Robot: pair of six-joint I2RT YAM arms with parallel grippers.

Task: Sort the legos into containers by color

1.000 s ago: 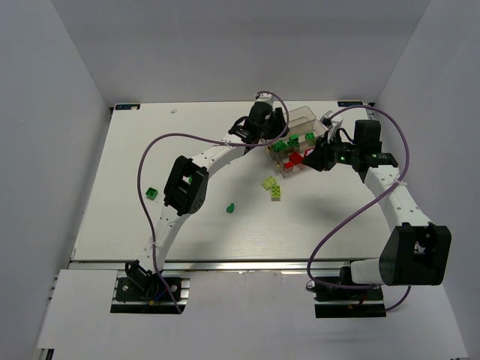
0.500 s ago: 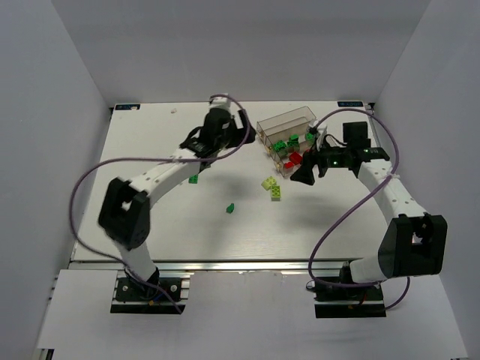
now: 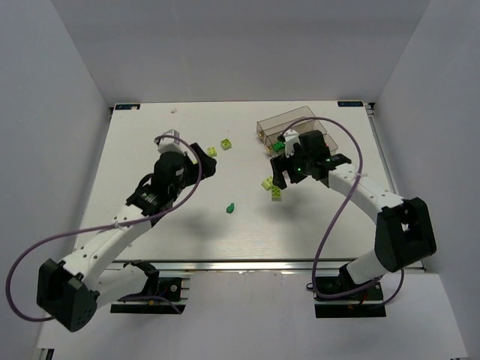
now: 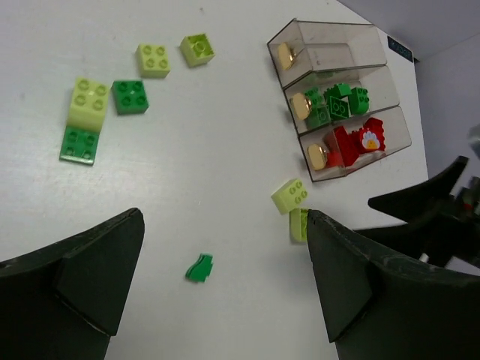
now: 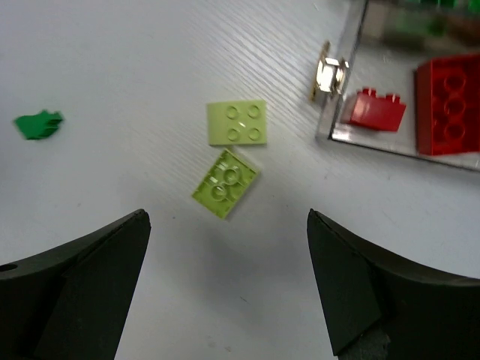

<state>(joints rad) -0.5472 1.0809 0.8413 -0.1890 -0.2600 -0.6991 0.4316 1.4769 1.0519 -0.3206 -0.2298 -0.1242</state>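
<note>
Where your left gripper (image 4: 225, 222) hung: above the left half of the table (image 3: 135, 135), fingers spread wide with nothing between them
Your right gripper (image 5: 226, 221): fingers spread as well, holding nothing, poised over two bricks just beside the bins
Bins (image 4: 341, 54): three clear ones joined in a row at the far right of the table, and your right arm covered part of them in the top view
Middle bin: held the dark green bricks (image 4: 337, 101)
Near bin: held the red bricks (image 4: 349, 142)
Pair under your right gripper: a pale square brick (image 5: 237, 122) and a yellower brick (image 5: 225, 182) lay flat with studs up, corner to corner, and you could not tell whether they touched
Small green piece (image 4: 199, 267): lay alone on the table, well apart from the bins and nearer the front edge than the pair
Left cluster: a pale tall brick (image 4: 90, 101) touched a dark green flat brick (image 4: 79, 144), with a dark green square brick (image 4: 129, 96) just beside it
Back pair: a light green brick (image 4: 152, 60) and a lime brick (image 4: 197, 49) sat near each other but apart, farther back on the table
</note>
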